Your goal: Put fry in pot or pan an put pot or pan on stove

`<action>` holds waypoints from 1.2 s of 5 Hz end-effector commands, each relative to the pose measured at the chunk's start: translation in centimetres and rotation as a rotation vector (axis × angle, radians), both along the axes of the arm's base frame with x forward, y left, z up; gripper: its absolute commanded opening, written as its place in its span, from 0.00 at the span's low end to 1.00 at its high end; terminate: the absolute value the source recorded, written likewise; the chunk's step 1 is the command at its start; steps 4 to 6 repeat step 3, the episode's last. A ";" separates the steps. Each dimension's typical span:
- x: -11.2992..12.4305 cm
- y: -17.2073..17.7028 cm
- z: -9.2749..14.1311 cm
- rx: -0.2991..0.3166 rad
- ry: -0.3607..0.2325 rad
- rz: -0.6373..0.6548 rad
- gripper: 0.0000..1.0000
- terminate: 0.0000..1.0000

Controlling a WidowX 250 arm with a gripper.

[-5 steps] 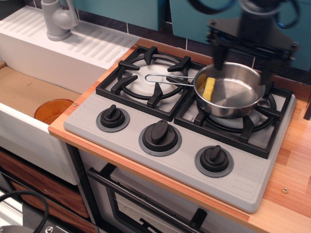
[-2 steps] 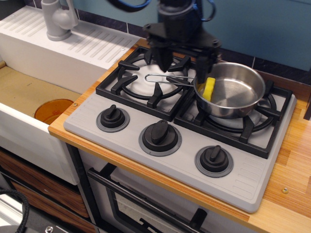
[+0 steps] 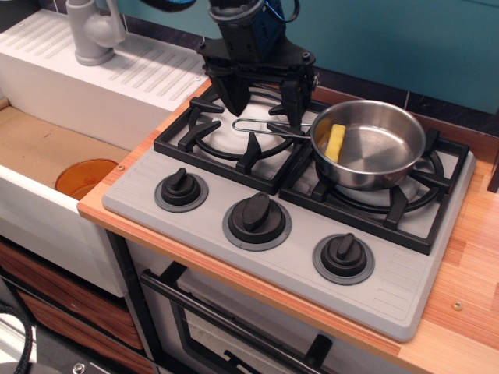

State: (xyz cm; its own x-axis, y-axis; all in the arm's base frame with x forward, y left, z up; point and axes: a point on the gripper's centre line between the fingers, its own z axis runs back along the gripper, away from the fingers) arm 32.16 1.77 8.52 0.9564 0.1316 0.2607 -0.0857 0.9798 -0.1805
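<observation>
Stove (image 3: 234, 175): grey cooktop set in a wooden counter (image 3: 468, 257), with two black burner grates side by side and three black knobs along its near edge.
Left grate (image 3: 204, 132): bare apart from the wire handle reaching over its right side.
Right grate (image 3: 405, 204): carries the saucepan.
Saucepan (image 3: 378, 152): shiny steel, upright, seated on the right grate; bowl open to view.
Handle (image 3: 269, 127): thin wire loop, pointing left from the saucepan rim and lying across the gap between the two grates.
Fry (image 3: 335, 142): yellow, crinkle-cut, inside the saucepan, leaning against the left inner wall just beside the handle root.
Gripper (image 3: 263, 105): black, pointing down over the far right part of the left grate, above the wire handle.
Jaws: spread apart, one finger to the left and one to the right of the handle loop; nothing held between them. Whether the tips touch the grate or the handle cannot be told.
Knobs (image 3: 257, 212): three in a row, left, middle and right, each on a grey ring.
Sink (image 3: 47, 148): to the left of the counter, a brown basin with an orange translucent bowl (image 3: 84, 178) at its right near side.
Tap (image 3: 92, 29): grey, at far left on the ribbed white drainer.
Oven door (image 3: 234, 335): below the stove front, dark handle bar visible.
</observation>
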 end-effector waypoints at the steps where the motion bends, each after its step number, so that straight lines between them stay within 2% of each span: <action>1: 1.5 1.5 -1.8 -0.091 -0.045 0.030 1.00 0.00; 2: 1.2 2.4 -2.8 -0.119 -0.048 0.039 1.00 0.00; 3: 1.2 2.4 -2.8 -0.119 -0.048 0.039 1.00 1.00; 6: 1.2 2.4 -2.8 -0.119 -0.048 0.039 1.00 1.00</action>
